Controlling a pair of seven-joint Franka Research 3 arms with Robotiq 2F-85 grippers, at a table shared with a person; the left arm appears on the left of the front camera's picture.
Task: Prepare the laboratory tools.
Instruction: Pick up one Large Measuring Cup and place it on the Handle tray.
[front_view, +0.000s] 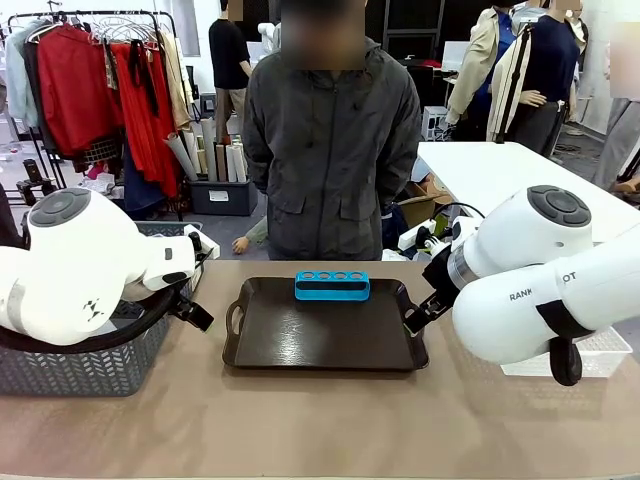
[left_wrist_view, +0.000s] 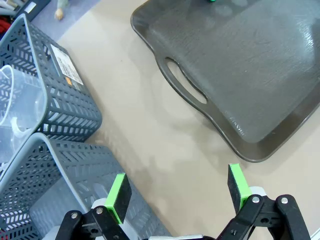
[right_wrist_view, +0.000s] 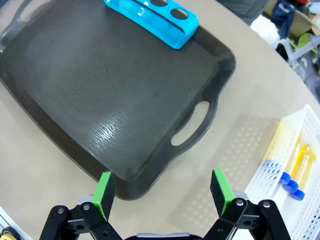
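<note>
The left pincer (left_wrist_view: 177, 184) was held wide open and empty above the bare desk (front_view: 300, 420), between the nearer of two grey mesh baskets (left_wrist_view: 55, 185) and the left handle of a dark tray (front_view: 320, 335). In the left wrist view a clear plastic beaker (left_wrist_view: 15, 115) was seen standing inside the farther basket (left_wrist_view: 70, 95), which was set just beside the nearer one.

The right pincer (right_wrist_view: 162, 190) was likewise spread open with nothing between its green pads (right_wrist_view: 104, 194), and was poised over the tray's near right corner, close to the right handle. A white perforated bin (right_wrist_view: 265, 175) was placed on the desk to the right of the tray, apart from it. Blue-capped tubes (right_wrist_view: 301, 159) of yellow liquid were laid side by side in that bin.

A small blue rack (front_view: 332, 286) with four empty holes was set on the tray, along its far edge and near the middle. The rest of the tray was left bare. A person (front_view: 330, 150) in a dark grey jacket was stood at the far side of the desk, behind the rack
</note>
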